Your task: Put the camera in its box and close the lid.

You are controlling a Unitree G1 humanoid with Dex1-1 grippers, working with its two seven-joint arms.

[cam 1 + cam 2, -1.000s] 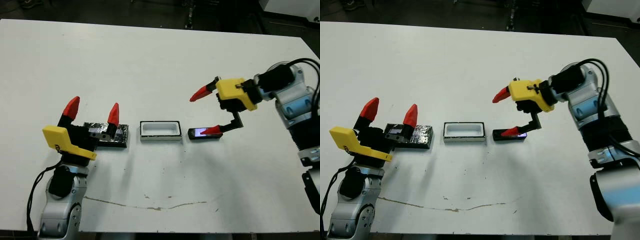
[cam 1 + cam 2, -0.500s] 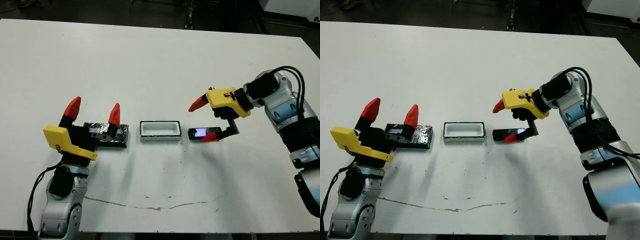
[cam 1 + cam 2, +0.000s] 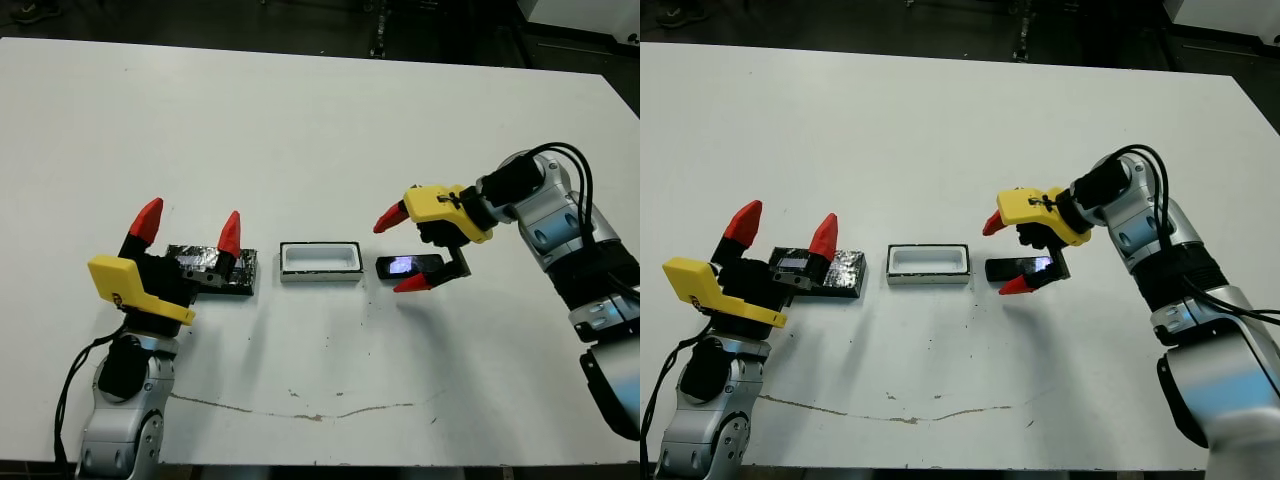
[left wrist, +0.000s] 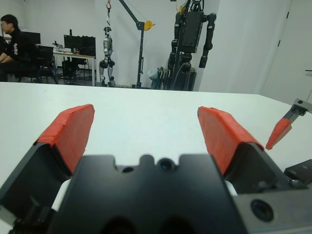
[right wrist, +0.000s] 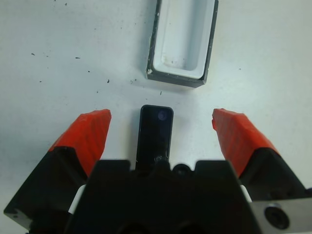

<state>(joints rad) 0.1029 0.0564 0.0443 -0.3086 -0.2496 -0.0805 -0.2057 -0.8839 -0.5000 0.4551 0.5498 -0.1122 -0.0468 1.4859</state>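
The camera [image 3: 405, 266], a small black oblong with a lit screen, lies flat on the white table just right of the box [image 3: 320, 273], an open white tray. My right gripper [image 3: 399, 252] is open and straddles the camera, one finger on its far side and one on its near side. The right wrist view shows the camera [image 5: 156, 135] between the fingers [image 5: 87, 139] with a gap on each side, and the box [image 5: 176, 78] beyond its end. The glossy black lid [image 3: 243, 272] lies left of the box, partly hidden behind my left gripper [image 3: 188, 222], which is open and holds nothing.
A thin dark streak [image 3: 300, 412] runs along the table near its front edge. In the left wrist view, a seated person [image 4: 9, 34] and standing robot frames [image 4: 192, 34] show beyond the table's far edge.
My right gripper has come down and to the left, from above and right of the camera to straddling it. The left arm, box and lid have not moved.
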